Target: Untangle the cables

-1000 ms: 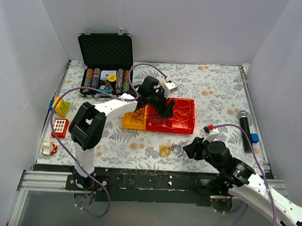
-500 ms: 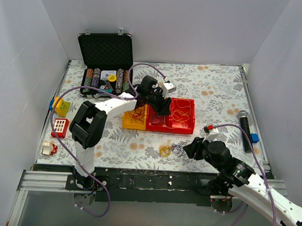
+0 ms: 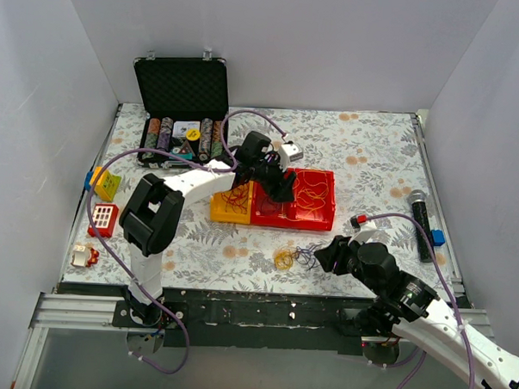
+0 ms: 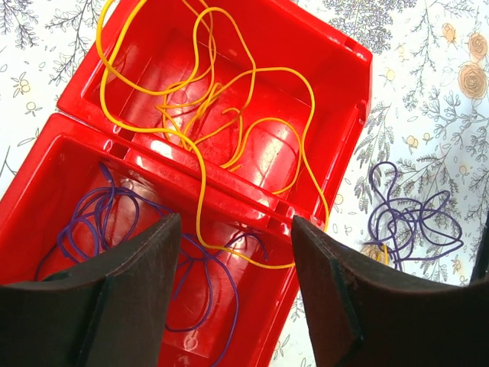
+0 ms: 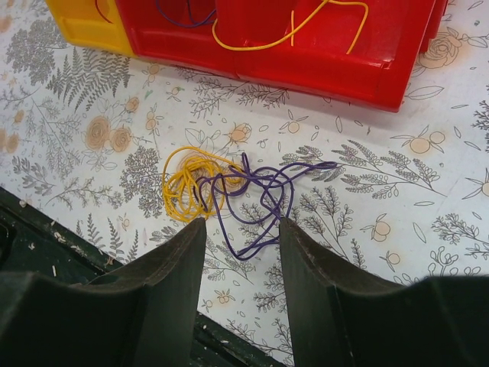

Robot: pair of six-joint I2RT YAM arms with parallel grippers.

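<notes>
A loose tangle of cables, a yellow coil (image 5: 186, 183) knotted with purple loops (image 5: 260, 193), lies on the table in front of the red bin (image 3: 303, 220). My right gripper (image 5: 242, 222) hovers open just to the right of that tangle (image 3: 293, 258), nothing between its fingers. My left gripper (image 4: 234, 222) hangs open over the red bin (image 4: 336, 53). Below it a yellow cable (image 4: 229, 115) sprawls across the far compartment and over the divider. A purple cable (image 4: 114, 222) lies in the near one. Thin red wires (image 3: 236, 198) sit in the yellow bin (image 3: 227, 214).
An open black case of poker chips (image 3: 181, 114) stands at the back left. Small toys line the left edge: a yellow block (image 3: 107, 184) and a red keypad (image 3: 104, 218). A black cylinder (image 3: 420, 220) and a blue piece (image 3: 438, 238) lie at the right.
My left gripper has shifted slightly left and back over the bins, and its jaws narrowed. The right arm and the tangle have not moved.
</notes>
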